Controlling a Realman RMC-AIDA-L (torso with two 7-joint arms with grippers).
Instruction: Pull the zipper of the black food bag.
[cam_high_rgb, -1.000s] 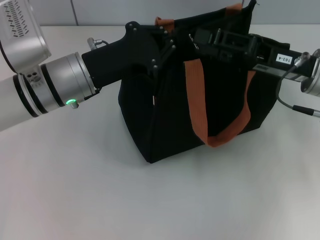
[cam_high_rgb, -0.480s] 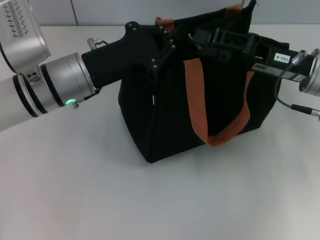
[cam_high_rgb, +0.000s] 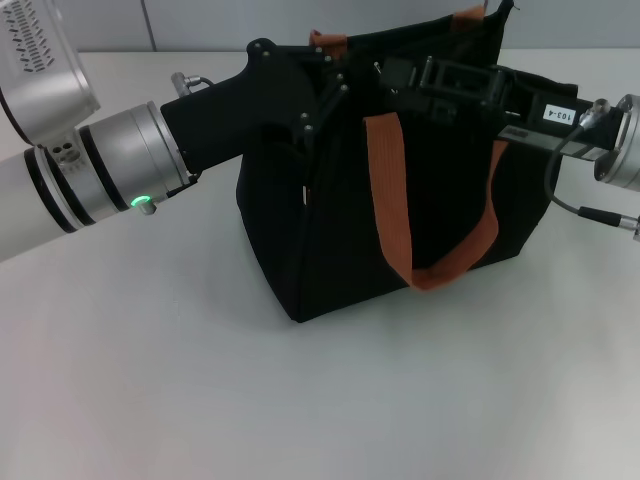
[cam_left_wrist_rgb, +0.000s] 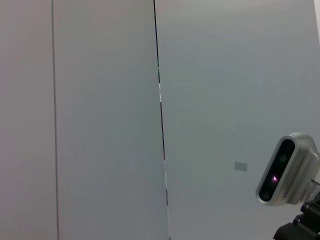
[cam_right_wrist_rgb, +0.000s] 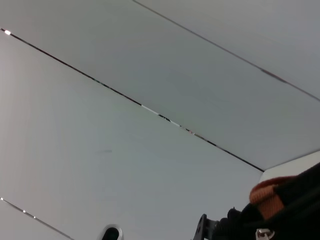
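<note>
The black food bag stands upright in the middle of the table in the head view, with a rust-orange strap handle looping down its front. My left gripper reaches in from the left and is shut on the bag's top left edge. From the right, my right gripper lies along the bag's top edge, part open at the zipper, which shows only as a small pale glint at the fingertips. The right wrist view shows an orange strap and a small silver tab at the bag's top.
The bag sits on a plain white table, with a grey wall behind it. Two orange strap ends fold over the bag's far rim. A cable hangs from my right wrist. The left wrist view shows only wall panels and a wrist camera.
My right gripper has slid a little to the left along the bag's top edge. The front strap's upper end shifted slightly left with it. The left arm barely moved.
</note>
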